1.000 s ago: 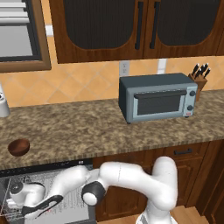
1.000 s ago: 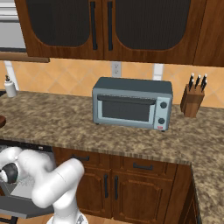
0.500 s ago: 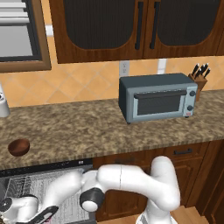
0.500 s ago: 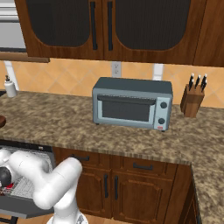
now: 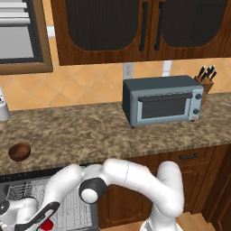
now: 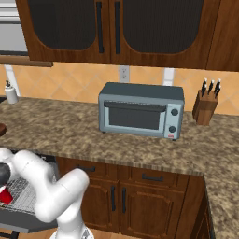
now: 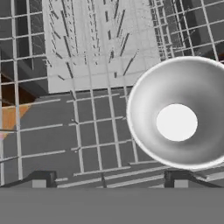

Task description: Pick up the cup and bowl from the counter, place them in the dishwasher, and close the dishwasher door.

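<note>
The red cup [image 5: 46,224] stands upright in the white wire rack of the open dishwasher [image 5: 74,205]. From above, its white inside [image 7: 177,118] lies to the right of my gripper [image 7: 109,180]. The gripper hangs open over the rack with nothing between its fingertips [image 7: 43,180]. The cup also shows as a red spot [image 6: 5,196] beside my arm. The dark brown bowl [image 5: 19,151] sits on the granite counter [image 5: 90,131] at the left, above the dishwasher, apart from the arm. The dishwasher door [image 6: 28,225] is folded down.
A grey toaster oven [image 5: 163,105] stands on the counter at the middle right, with a knife block [image 5: 206,79] beyond it. A white-grey canister [image 5: 3,108] stands at the far left by the wall. Dark wooden cabinets [image 6: 140,200] run below the counter.
My hand has sunk lower and leftward into the dishwasher rack. The jaws have spread a little wider, and the cup now stands free of them.
</note>
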You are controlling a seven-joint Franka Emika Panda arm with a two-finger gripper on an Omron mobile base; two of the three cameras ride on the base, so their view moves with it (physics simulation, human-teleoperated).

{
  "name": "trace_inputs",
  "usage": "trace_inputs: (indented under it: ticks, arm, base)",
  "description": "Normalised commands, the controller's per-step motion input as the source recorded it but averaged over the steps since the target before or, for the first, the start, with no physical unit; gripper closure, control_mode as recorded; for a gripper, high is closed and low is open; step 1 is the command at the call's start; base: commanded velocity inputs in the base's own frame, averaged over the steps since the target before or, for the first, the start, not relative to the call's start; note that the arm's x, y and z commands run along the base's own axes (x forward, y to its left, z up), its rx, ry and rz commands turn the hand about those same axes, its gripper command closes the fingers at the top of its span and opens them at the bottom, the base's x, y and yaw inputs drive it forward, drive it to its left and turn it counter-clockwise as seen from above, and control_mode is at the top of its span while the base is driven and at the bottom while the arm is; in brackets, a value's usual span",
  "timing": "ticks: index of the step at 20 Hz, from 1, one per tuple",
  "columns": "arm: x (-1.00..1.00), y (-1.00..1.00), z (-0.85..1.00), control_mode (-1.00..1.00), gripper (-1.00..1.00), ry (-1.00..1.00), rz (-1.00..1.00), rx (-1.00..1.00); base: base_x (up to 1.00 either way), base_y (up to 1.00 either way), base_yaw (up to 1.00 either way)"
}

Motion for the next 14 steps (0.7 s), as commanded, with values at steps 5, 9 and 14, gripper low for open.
trace_inputs:
  ticks: [5, 9, 14]
  arm:
    - [-0.01, -0.49, 0.97, -1.00, -1.00, 0.02, 0.00, 0.22]
    - [0.00, -0.65, 1.00, -1.00, -1.00, 0.03, 0.00, 0.22]
    - [0.00, -0.41, 1.00, -1.00, -1.00, 0.03, 0.00, 0.27]
  base:
    - [0.00, 0.00, 0.00]
    - [0.00, 0.00, 0.00]
    - [0.00, 0.00, 0.00]
